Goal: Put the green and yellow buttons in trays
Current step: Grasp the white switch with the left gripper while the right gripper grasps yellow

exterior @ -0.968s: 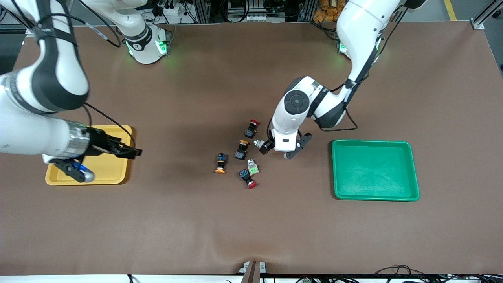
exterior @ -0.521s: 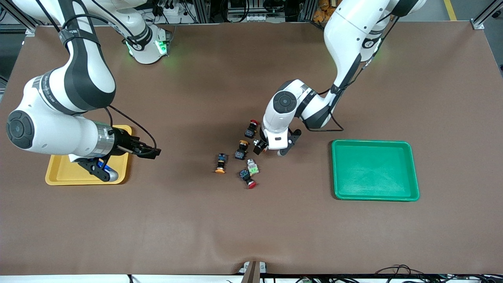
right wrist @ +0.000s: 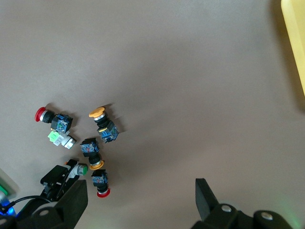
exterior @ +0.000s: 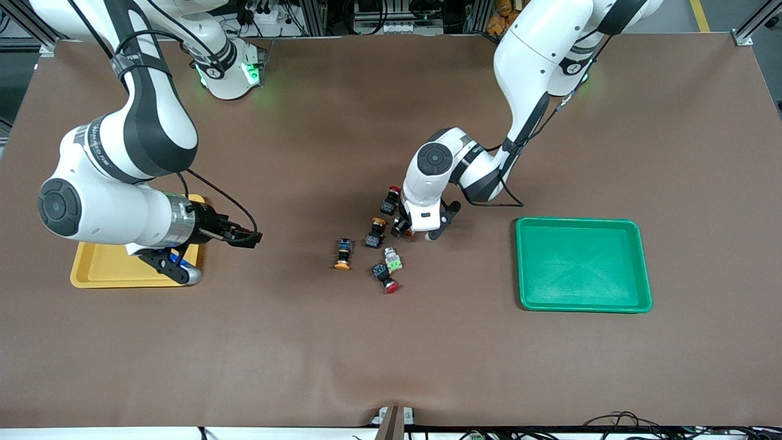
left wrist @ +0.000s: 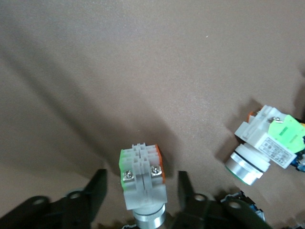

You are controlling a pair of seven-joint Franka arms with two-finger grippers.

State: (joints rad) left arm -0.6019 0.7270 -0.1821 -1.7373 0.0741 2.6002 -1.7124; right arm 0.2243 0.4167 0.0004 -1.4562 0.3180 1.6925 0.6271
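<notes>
Brown table (exterior: 391, 354) with green tray (exterior: 583, 266) toward the left arm's end and yellow tray (exterior: 104, 269) toward the right arm's end. Right gripper (exterior: 247, 236) over the table just beside the yellow tray, jaws spread wide, holding nothing; left gripper (left wrist: 142, 193) low between the trays, jaws closing either side of a whitish-silver button (left wrist: 143, 176) on the table, gaps on both sides. Near it, green-block button (exterior: 393, 260), yellow-capped buttons (exterior: 376, 231), red-capped switches (exterior: 391, 198)
</notes>
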